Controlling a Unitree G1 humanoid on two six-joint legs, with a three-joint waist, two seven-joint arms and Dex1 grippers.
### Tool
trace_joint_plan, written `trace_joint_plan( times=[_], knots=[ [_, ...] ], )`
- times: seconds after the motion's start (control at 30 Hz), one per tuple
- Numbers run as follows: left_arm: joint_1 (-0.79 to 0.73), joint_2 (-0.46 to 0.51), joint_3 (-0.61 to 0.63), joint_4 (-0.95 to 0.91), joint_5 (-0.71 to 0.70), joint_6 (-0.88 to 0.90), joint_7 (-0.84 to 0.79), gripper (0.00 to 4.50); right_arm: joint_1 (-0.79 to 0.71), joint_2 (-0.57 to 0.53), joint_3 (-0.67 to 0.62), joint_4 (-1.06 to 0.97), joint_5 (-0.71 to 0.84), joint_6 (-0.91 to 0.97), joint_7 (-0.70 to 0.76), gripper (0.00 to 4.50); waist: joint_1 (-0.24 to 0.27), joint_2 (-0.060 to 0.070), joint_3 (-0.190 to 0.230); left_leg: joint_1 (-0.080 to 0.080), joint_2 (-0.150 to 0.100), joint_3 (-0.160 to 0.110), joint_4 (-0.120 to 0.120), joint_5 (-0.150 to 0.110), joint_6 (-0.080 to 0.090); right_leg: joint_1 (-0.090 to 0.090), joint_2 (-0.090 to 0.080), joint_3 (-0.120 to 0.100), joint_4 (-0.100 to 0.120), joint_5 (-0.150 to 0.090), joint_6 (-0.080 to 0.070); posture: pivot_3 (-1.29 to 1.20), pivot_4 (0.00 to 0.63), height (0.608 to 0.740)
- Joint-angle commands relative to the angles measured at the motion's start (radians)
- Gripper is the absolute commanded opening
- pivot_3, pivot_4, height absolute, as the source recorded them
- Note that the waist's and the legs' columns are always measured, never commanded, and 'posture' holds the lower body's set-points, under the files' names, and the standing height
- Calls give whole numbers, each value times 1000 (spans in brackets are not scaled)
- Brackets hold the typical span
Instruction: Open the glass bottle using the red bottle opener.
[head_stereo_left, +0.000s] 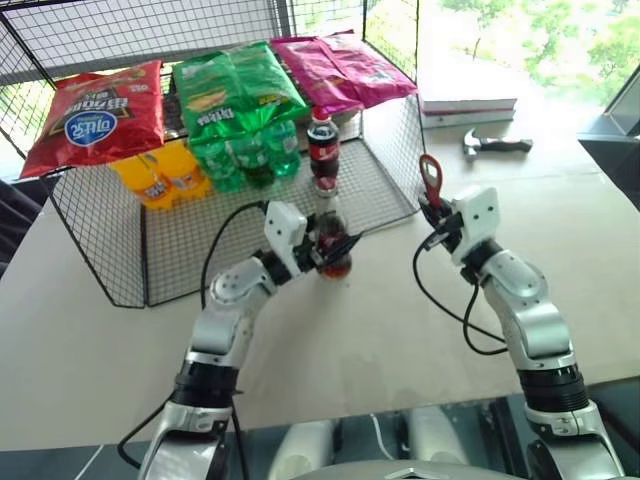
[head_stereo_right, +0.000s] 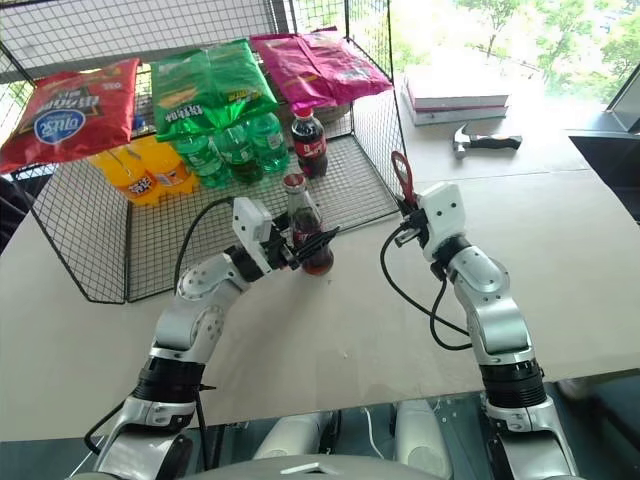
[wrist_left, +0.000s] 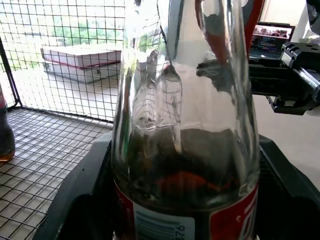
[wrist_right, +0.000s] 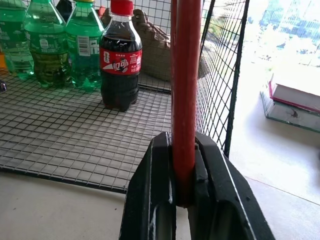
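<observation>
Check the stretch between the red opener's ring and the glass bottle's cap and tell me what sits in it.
Nothing visible does. The left gripper holds the glass bottle upright by its lower body, leaving the capped neck free. The right gripper holds the red bottle opener upright beside it, with bare table between them.

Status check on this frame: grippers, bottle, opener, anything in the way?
Left gripper clamped around glass bottle, upright on table. Right gripper shut on red bottle opener, held apart from bottle. Cap on. Nothing between them.
</observation>
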Motion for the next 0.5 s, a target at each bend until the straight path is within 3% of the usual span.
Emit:
trace_joint_plan(
  times=[0.03, 0.33, 0.4, 0.5],
  knots=[
    [-1, -7, 12, -62, 12, -69, 9, 2665, -6, 5, -10, -37, 1, -21, -9, 0, 1, 0, 0, 0, 0, 0, 0, 0, 0, 0, 0, 0, 0, 0, 0, 0, 150, 740],
    [40, -43, 3, -51, 22, -137, 11, 2665, 5, 3, -12, -43, 0, -15, -4, 0, 1, 0, 0, 0, 0, 0, 0, 0, 0, 0, 0, 0, 0, 0, 0, 0, 150, 740],
    [49, -51, 4, -52, 13, -138, 6, 3672, 6, 3, -11, -45, 0, -14, -4, 0, 1, 0, 0, 0, 0, 0, 0, 0, 0, 0, 0, 0, 0, 0, 0, 0, 150, 740],
    [54, -55, 6, -51, 12, -146, 3, 4458, 6, 2, -11, -44, 0, -13, -3, 0, 1, 0, 0, 0, 0, 0, 0, 0, 0, 0, 0, 0, 0, 0, 0, 0, 150, 740]
  ],
)
